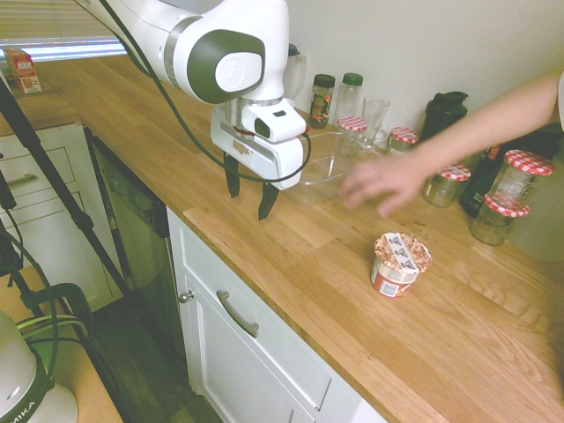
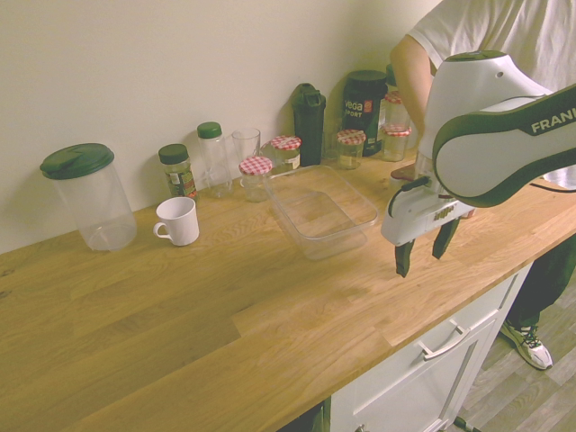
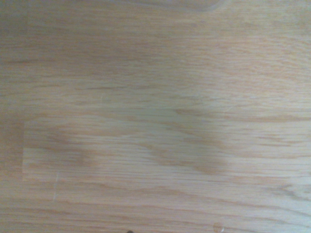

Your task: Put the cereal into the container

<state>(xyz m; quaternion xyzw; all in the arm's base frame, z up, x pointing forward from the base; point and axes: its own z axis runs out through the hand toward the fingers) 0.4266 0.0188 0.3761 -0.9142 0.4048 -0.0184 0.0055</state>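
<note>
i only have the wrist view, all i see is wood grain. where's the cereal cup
Observer: The cereal cup stands upright on the wooden counter, off to one side of the gripper and apart from it.
Operator: is the gripper holding anything
Observer: No. Its fingers are open and empty, pointing down above bare counter.
Operator: and the container
Observer: The clear container sits on the counter just behind the gripper, nearer the wall, with nothing in it.
Operator: anything in the way
Observer: A person's hand reaches over the counter between the container and the cup.
</note>
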